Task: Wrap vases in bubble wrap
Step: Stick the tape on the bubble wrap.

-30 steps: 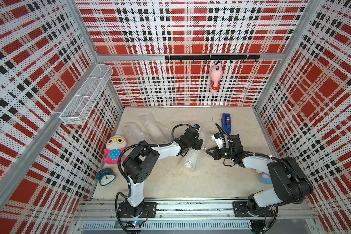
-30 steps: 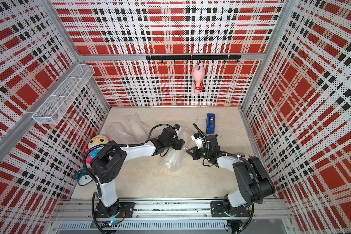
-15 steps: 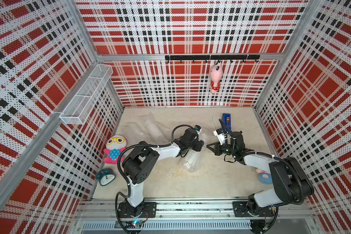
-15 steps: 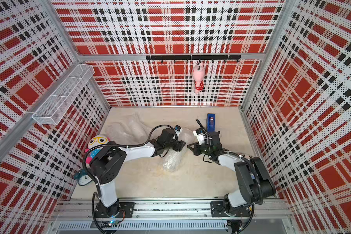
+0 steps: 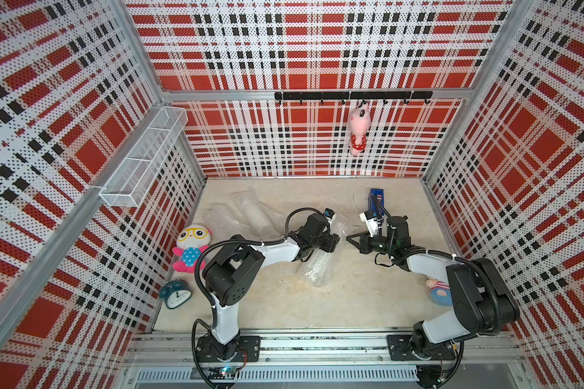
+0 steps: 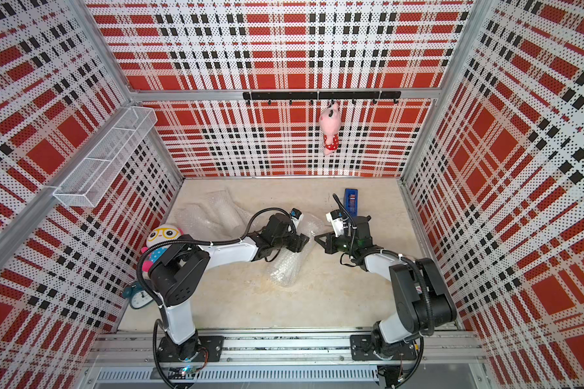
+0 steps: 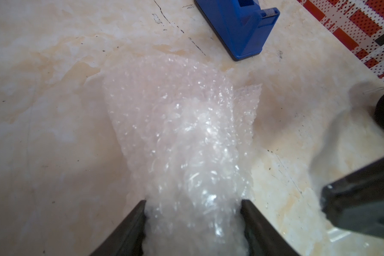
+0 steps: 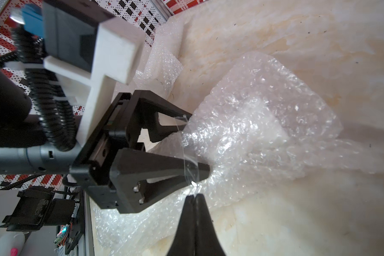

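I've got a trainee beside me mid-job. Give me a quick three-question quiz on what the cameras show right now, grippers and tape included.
1. True or false: the left gripper has its jaws closed around the bubble-wrapped bundle.
2. Pick one: the right gripper is shut on A) a clear tape strip, B) a pair of scissors, C) a bare vase.
3. Fill in: the blue tape dispenser stands toward the ___ of the table.

Key: 1 true; 2 A; 3 back.
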Robot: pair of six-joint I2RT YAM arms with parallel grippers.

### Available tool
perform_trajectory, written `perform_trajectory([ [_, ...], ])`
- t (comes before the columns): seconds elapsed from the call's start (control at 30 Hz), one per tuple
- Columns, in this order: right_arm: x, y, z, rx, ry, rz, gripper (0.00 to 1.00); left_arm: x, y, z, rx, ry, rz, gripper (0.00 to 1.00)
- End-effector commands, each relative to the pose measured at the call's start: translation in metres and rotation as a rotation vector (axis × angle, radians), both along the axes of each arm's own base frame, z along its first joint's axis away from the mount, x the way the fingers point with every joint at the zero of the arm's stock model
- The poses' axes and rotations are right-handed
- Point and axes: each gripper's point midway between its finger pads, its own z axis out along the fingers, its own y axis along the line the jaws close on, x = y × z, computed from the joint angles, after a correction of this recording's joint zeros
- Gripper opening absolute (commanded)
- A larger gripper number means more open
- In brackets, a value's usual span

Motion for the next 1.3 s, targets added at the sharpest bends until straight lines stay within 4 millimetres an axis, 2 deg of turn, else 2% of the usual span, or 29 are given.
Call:
perform_trajectory([
  [0.0, 0.009, 0.006, 0.004, -0.003, -0.034, 0.022, 0.0, -0.033, 0.005, -0.029, 0.066, 0.116, -0.065, 0.66],
  [0.3, 0.013, 0.015, -0.017, -0.046, -0.008, 0.031, 0.0, -0.034, 0.003, -0.029, 0.061, 0.118, -0.074, 0.66],
  [0.43, 0.019, 0.012, -0.024, -0.073, -0.007, 0.0, 0.0, -0.034, 0.002, -0.028, 0.058, 0.118, -0.08, 0.66],
  [0.87, 0.035, 0.018, -0.03, -0.109, 0.028, -0.105, 0.0, -0.037, 0.0, -0.029, 0.061, 0.118, -0.09, 0.65],
  [1.0, 0.038, 0.016, -0.026, -0.127, 0.03, -0.157, 0.05, -0.037, 0.0, -0.029, 0.064, 0.117, -0.087, 0.65],
  [1.17, 0.042, 0.001, -0.03, -0.234, 0.034, -0.261, 0.09, -0.034, 0.003, -0.029, 0.07, 0.114, -0.07, 0.65],
  [1.27, 0.041, -0.003, -0.03, -0.256, 0.032, -0.278, 0.14, -0.032, 0.005, -0.03, 0.069, 0.116, -0.06, 0.65],
])
